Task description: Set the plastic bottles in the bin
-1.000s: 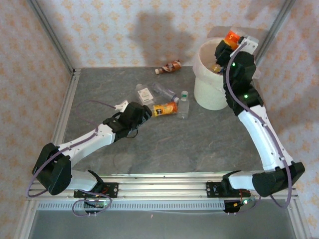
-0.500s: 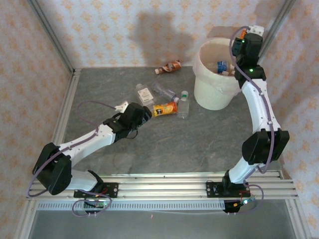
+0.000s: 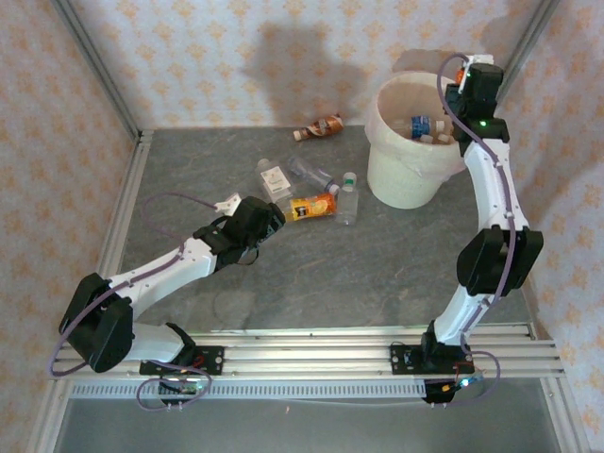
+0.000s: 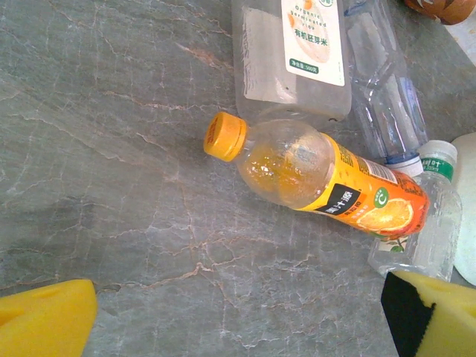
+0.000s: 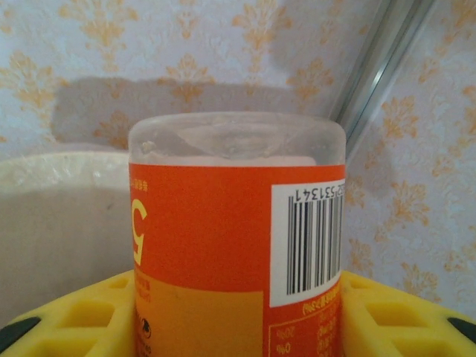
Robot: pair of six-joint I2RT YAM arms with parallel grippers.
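Gripping orange-labelled bottle (image 5: pixel 223 223), right jaws reached bin's (image 3: pixel 396 184) far rim; left jaws stay released.

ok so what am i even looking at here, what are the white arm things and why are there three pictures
Those are two robot arms bolted to the near edge of a table. Each ends in a two-finger gripper. One picture looks down from above. The other two come from a small camera on each wrist, so you see the yellow fingers up close. Loose plastic bottles lie on the grey table. The left gripper is open and hovers over an orange-capped bottle. The right gripper is shut on an orange-labelled bottle, up by the rim of the cream bin, which has other bottles inside.
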